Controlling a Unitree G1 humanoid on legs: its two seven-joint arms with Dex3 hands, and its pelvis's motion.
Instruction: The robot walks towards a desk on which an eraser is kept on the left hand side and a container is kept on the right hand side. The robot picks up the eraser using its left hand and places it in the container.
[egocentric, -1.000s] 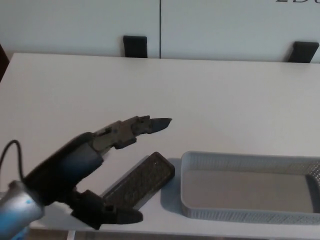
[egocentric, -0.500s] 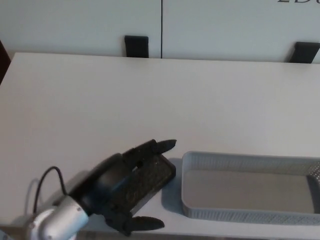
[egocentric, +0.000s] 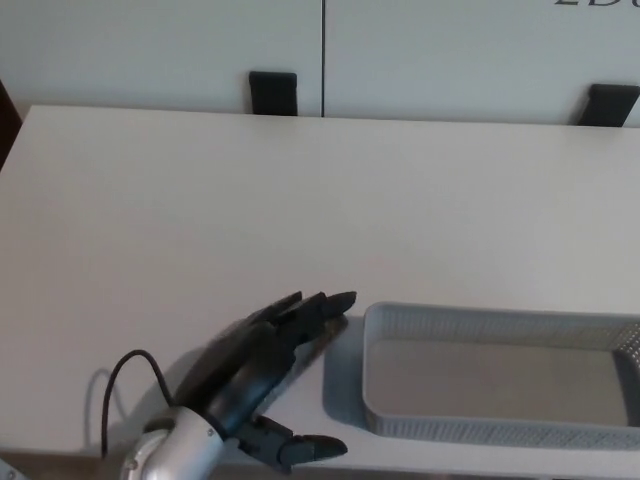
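Note:
My left hand (egocentric: 262, 372) lies low on the white desk (egocentric: 300, 180) near its front edge, just left of the container. Its fingers (egocentric: 318, 306) stretch flat over the spot where the dark eraser lay, and the eraser is now almost wholly hidden beneath them. The thumb (egocentric: 298, 450) sticks out apart at the near side, so the hand is not closed. The container (egocentric: 480, 318) is a shallow grey mesh tray at the front right with nothing in it. My right hand does not show.
Two black brackets (egocentric: 272, 92) (egocentric: 610, 103) stand at the desk's far edge against a white panel. A black cable (egocentric: 118, 385) loops from my left wrist. The desk's front edge runs just below the hand and tray.
The left hand has come down from above the desk and settled over the eraser, covering it. The eraser has shifted slightly; the tray has not moved. The camera shifted slightly at first.

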